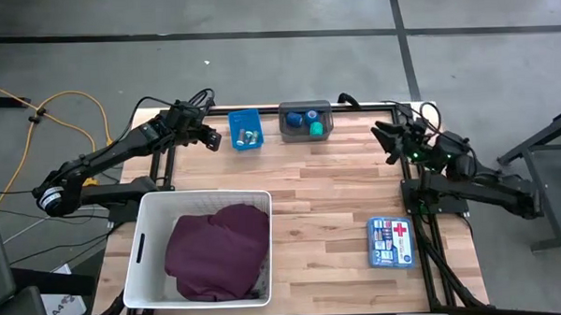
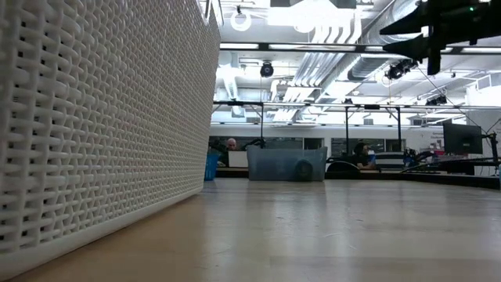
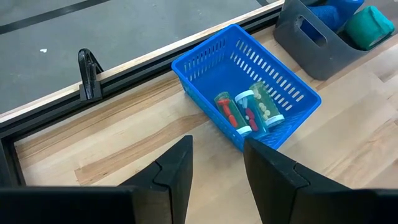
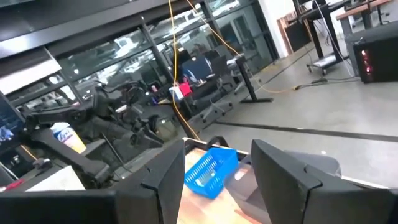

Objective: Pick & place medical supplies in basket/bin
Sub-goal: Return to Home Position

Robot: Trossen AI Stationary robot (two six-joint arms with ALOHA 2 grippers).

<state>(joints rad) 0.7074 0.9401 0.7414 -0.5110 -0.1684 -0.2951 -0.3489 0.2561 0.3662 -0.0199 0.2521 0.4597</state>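
The white basket stands at the table's near left, and the maroon cloth lies inside it. Its woven wall fills the left of the low view. Several vials with yellow and red contents lie in the small blue bin. Blue and green tape rolls sit in the small grey bin. My left gripper hovers open just left of the blue bin, touching nothing. My right gripper is open, raised near the far right edge. No grey patterned cloth shows.
A blue first-aid kit lies flat at the near right. A black frame rail with a clamp runs along the far edge. Bare wood lies between the basket and the kit. People sit in the room behind the table.
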